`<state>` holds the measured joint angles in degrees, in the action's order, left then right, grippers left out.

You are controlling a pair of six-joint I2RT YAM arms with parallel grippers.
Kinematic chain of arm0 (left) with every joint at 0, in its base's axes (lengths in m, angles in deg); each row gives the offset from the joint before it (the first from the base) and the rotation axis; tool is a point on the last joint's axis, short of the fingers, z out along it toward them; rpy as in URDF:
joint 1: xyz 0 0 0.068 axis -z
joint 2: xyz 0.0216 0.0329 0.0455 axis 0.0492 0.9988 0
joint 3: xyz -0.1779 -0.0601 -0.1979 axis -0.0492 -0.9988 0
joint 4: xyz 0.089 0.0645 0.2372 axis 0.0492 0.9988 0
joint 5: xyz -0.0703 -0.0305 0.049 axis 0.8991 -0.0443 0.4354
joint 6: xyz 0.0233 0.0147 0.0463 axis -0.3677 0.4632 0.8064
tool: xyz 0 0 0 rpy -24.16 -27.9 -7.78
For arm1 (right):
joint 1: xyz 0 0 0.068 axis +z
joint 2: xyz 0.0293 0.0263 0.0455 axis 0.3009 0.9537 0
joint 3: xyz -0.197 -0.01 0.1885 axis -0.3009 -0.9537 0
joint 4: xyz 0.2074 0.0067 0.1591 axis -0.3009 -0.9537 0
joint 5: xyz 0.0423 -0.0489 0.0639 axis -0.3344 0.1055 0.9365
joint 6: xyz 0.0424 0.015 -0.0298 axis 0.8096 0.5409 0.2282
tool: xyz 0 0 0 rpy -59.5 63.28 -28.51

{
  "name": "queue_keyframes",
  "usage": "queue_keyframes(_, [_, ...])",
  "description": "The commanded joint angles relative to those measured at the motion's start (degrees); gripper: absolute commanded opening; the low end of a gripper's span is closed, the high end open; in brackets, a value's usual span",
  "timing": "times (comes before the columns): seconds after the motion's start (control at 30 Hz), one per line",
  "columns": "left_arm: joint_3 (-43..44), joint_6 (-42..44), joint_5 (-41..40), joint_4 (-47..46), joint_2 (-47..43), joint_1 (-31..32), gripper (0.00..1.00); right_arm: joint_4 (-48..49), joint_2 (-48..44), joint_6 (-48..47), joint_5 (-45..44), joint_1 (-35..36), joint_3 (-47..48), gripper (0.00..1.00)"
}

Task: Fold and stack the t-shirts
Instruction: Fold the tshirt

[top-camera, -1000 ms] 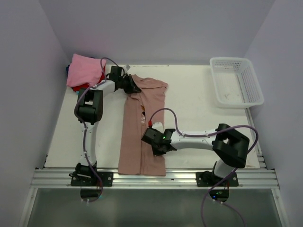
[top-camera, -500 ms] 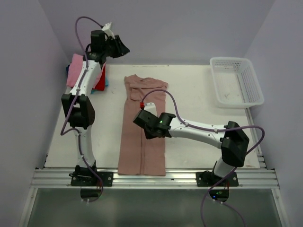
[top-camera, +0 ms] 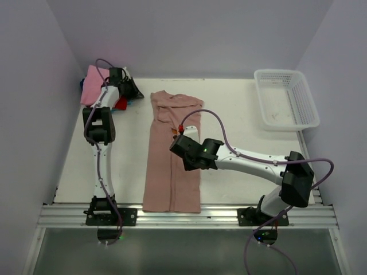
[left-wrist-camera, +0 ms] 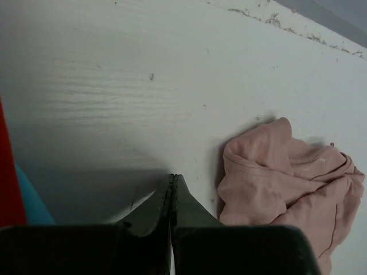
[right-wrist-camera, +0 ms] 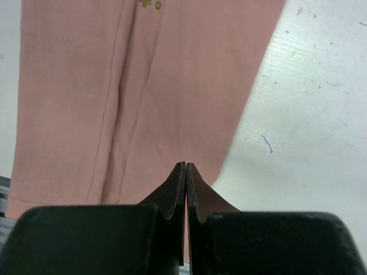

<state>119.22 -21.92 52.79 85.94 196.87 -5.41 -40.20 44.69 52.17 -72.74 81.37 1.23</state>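
Note:
The dusty-pink t-shirt (top-camera: 172,166) lies on the table as a long narrow strip, collar at the far end. My right gripper (top-camera: 192,167) hovers over its middle, shut with nothing between the fingers; in the right wrist view the gripper (right-wrist-camera: 185,165) points along the t-shirt (right-wrist-camera: 114,86) toward the collar. My left gripper (top-camera: 137,94) is low on the table between the strip's collar and the stack of folded t-shirts (top-camera: 94,85), shut and empty. In the left wrist view the gripper (left-wrist-camera: 172,176) rests on bare table, the bunched pink shoulder (left-wrist-camera: 281,177) to its right.
A white lattice basket (top-camera: 277,73) stands at the back right. Red (left-wrist-camera: 7,172) and blue (left-wrist-camera: 31,200) folded cloth show at the left edge of the left wrist view. Walls close in the table on both sides and behind.
The left arm left the t-shirt's shoulder, swung up high, then came down beside the stack. The right gripper shifted a little over the strip. The chest print is now mostly folded under.

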Motion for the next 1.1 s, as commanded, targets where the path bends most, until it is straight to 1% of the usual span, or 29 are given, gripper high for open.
queue_keyframes(0.0, [0.66,0.79,-3.27,2.24,-1.36,0.57,0.0,-0.51,-3.51,1.98,-2.59,0.13,-1.21,0.0])
queue_keyframes(0.13, [-1.97,0.27,-7.4,3.82,-2.76,-1.27,0.0,-1.65,-3.69,2.16,-2.86,-0.22,-1.74,0.0])
queue_keyframes(0.17, [-2.93,-0.17,-9.93,3.99,-3.2,-1.71,0.0,-1.74,-3.86,2.07,-2.69,-0.48,-2.0,0.0])
queue_keyframes(0.23, [-6.62,-0.79,-12.41,4.09,-5.12,-3.64,0.0,-2.09,-4.21,1.98,-2.68,-1.54,-2.09,0.0])
queue_keyframes(0.3, [-9.52,-1.23,-16.62,4.26,-6.27,-5.05,0.0,-2.27,-5.44,1.46,-2.95,-2.5,-2.18,0.0])
queue_keyframes(0.37, [-10.85,-1.14,-20.39,4.44,-7.77,-7.07,0.0,-2.62,-6.84,1.02,-3.56,-3.38,-2.27,0.0])
queue_keyframes(0.43, [-11.55,-0.97,-22.78,5.31,-8.65,-8.82,0.0,-2.89,-7.55,0.4,-4.0,-4.87,-2.44,0.0])
queue_keyframes(0.53, [-13.48,-1.23,-25.5,4.26,-11.02,-10.5,0.0,-3.5,-8.08,-0.56,-5.49,-6.98,-2.44,0.0])
queue_keyframes(0.63, [-14.89,-1.58,-21.93,1.28,-13.13,-10.51,0.0,-3.41,-7.73,-2.49,-6.46,-9.36,-1.65,0.0])
queue_keyframes(0.67, [-15.16,-1.76,-17.47,0.31,-13.74,-10.51,0.0,-3.33,-7.29,-3.98,-7.42,-9.97,-0.78,0.0])
queue_keyframes(0.7, [-15.85,-1.93,-15.08,-1.61,-14.97,-10.51,0.0,-3.24,-6.33,-4.78,-8.21,-11.37,-0.08,0.0])
queue_keyframes(0.73, [-15.95,-2.37,-10.88,-2.15,-15.68,-10.07,0.16,-3.24,-5.63,-5.74,-8.66,-12.34,0.8,0.0])
queue_keyframes(0.77, [-16.65,-2.72,-8.92,-3.29,-16.55,-9.89,0.35,-3.24,-5.18,-7.58,-9.09,-14.35,2.99,0.1])
queue_keyframes(0.8, [-17.7,-2.98,-6.55,-4.43,-19.0,-9.19,0.99,-2.72,-3.87,-8.55,-10.93,-15.59,4.05,0.36])
queue_keyframes(0.83, [-19.1,-3.77,-1.57,-5.66,-20.59,-8.75,1.0,-2.28,-3.17,-9.35,-11.38,-16.91,5.02,0.42])
queue_keyframes(0.87, [-22.59,-4.39,0.83,-8.8,-22.35,-8.14,1.0,-1.66,-2.46,-10.83,-11.38,-20.4,7.03,0.45])
queue_keyframes(0.9, [-24.37,-4.92,2.68,-10.23,-26.1,-6.74,1.0,-0.09,-1.59,-11.46,-10.08,-22.53,8.01,0.55])
queue_keyframes(0.93, [-26.13,-5.88,6.44,-11.29,-28.06,-5.77,1.0,0.8,0.34,-11.99,-8.5,-24.63,9.15,0.61])
queue_keyframes(0.97, [-29.63,-5.97,8.48,-13.82,-31.64,-4.63,1.0,2.46,1.75,-12.69,-7.01,-29.01,11.25,0.66])
queue_keyframes(1.0, [-31.31,-6.15,10.07,-14.72,-33.33,-1.75,1.0,3.17,3.16,-12.78,-3.68,-31.05,12.66,0.68])
queue_keyframes(1.03, [-32.98,-6.41,12.43,-15.42,-34.83,0.02,1.0,3.7,6.82,-12.78,-1.74,-33.16,13.98,0.69])
queue_keyframes(1.07, [-35.61,-6.24,13.5,-15.51,-37.28,1.69,1.0,4.49,8.86,-13.04,0.11,-36.57,17.04,0.7])
